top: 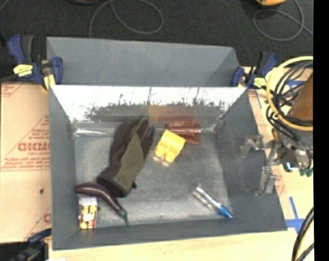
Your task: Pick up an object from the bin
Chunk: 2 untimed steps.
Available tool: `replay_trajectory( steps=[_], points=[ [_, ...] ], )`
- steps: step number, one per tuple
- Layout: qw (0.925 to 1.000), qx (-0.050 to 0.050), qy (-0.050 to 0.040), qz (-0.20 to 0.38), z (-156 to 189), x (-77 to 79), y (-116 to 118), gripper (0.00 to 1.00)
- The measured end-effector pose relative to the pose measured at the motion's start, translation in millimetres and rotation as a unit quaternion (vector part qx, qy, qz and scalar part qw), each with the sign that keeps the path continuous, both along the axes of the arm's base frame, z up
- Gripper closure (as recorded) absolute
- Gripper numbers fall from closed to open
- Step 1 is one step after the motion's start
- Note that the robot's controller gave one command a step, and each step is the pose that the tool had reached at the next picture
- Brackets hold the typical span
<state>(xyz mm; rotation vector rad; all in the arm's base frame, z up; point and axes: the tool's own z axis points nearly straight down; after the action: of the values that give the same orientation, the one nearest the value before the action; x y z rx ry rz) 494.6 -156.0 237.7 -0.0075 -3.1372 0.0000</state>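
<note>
- The gripper [264, 165] hangs over the right sloping wall of the bin [142, 64]; open or closed, cannot tell.
- Nearest item: clear pen [212, 202] (blue tip), lying front right.
- Dark glove [129, 156] and yellow block [169, 145] lie mid-bin, well apart from it.

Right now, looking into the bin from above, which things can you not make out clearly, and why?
Camera view:
1. Small box, near-left corner: print too small to read; the dark curved thing lies across its far end.
2. Reddish-brown thing at the far wall: blurred, its kind is unclear; the yellow block overlaps its near edge.
3. Clear tube with blue tip: too small to tell pen from syringe.
</note>
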Motion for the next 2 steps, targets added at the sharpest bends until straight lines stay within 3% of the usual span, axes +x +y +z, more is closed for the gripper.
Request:
replay_trajectory(
  steps=[1, 2],
  points=[
    [1.0000, -0.001, -0.0040, 0.002, 4, 1.5, 1, 0.00],
    [0.9994, -0.001, -0.0045, -0.034, -15, -4.0, -2, 0.00]
  ],
)
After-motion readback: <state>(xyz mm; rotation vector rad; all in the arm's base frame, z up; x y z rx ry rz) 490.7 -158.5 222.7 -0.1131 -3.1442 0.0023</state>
